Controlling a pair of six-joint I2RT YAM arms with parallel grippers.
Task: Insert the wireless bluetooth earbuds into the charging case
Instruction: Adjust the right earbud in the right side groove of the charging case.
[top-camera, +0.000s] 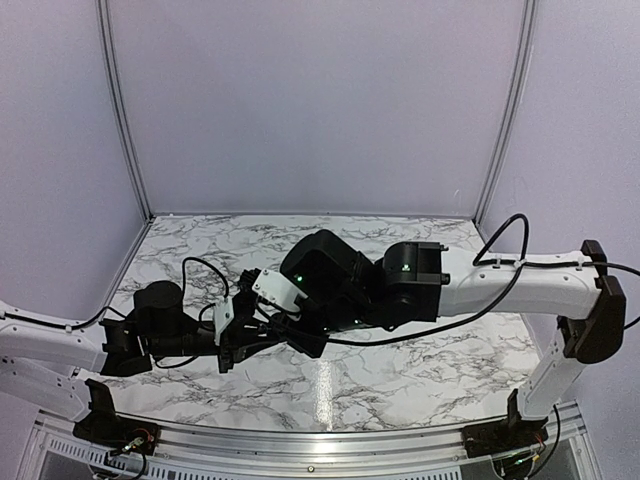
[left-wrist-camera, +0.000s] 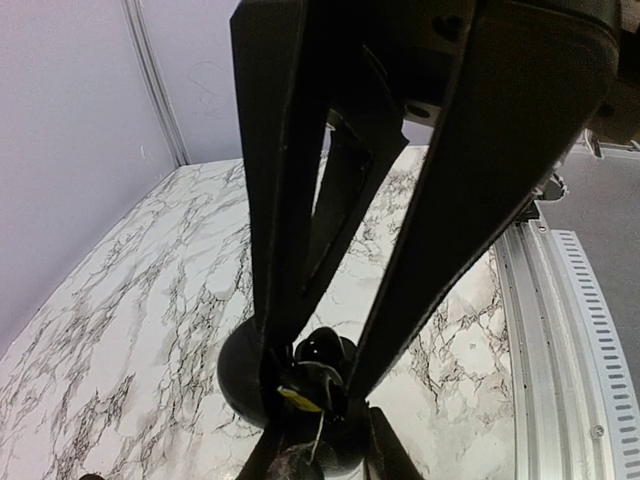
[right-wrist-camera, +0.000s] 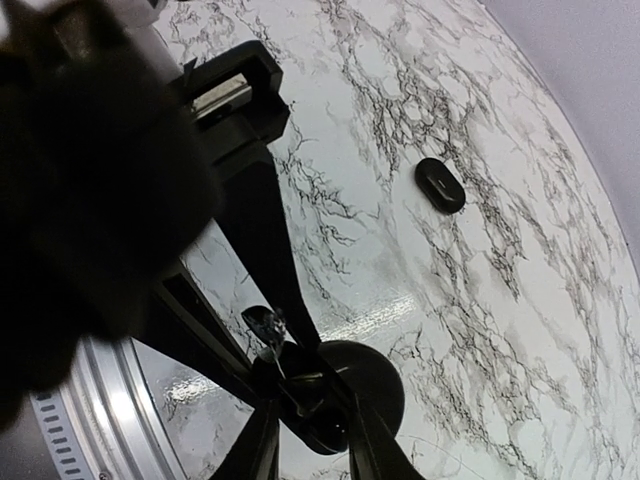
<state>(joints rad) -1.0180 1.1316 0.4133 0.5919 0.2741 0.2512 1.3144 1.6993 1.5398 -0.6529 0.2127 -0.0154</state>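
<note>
right at the near edge you've got the metal rail (top-camera: 330, 440), with both arm bases sitting on it. just past that, the two arms lean in and meet over the left-centre of the marble table (top-camera: 420, 380).

your left gripper (top-camera: 245, 335) comes in low from the left. in its wrist view, the left gripper (left-wrist-camera: 315, 385) has its two long black fingers (left-wrist-camera: 275, 200) pinched in tight on the charging case (left-wrist-camera: 240, 375), a round black shell held up above the marble. that's a firm clamp with no gap at the tips. there's a yellow fleck (left-wrist-camera: 298, 398) right at the pinch point. one glossy black earbud (left-wrist-camera: 325, 350) shows between the fingers at the case's open top, though you can't tell how deep it's seated.

your right gripper (top-camera: 300, 340) noses in from the other side. in its own view, the right gripper (right-wrist-camera: 310, 430) has its tips down against the charging case (right-wrist-camera: 375, 385), and they show a narrow gap. it's all black on black in there, so you can't tell whether the tips are pinching something or just part-way apart.

further out, well clear of both grippers, a black oval piece (right-wrist-camera: 440, 185) lies alone on the marble. you can't tell whether it's another earbud.

beyond that, the pale back panel (top-camera: 320, 100) closes off the table.
</note>
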